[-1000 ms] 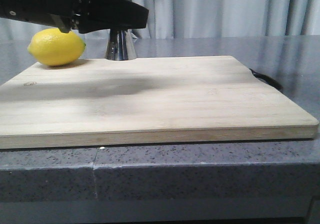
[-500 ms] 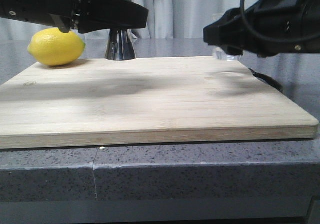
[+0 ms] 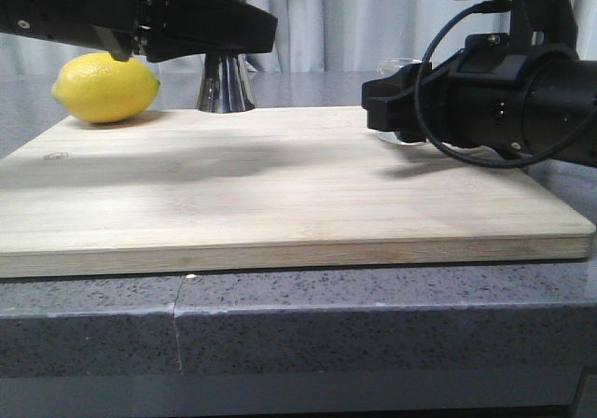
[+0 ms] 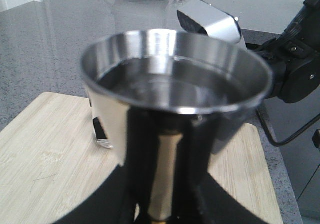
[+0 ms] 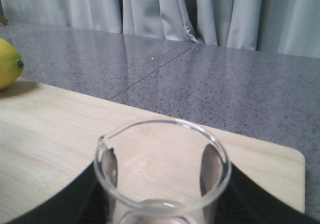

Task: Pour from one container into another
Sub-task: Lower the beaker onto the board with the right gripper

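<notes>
Two arms, two vessels, one board — pouring set on a grey counter.
Wooden cutting board [image 3: 280, 185], largest item, lies flat on the counter [image 3: 373, 315]; left gripper [image 3: 224, 31] is clamped on the steel jigger [image 4: 175, 79] above the board's left half, liquid visible in its upper cup; right gripper [image 3: 396, 110] is clenched around the glass beaker [image 5: 162, 176], upright at the board's right side — well apart from the jigger; lemon [image 3: 105, 87] rests left of the jigger.
</notes>
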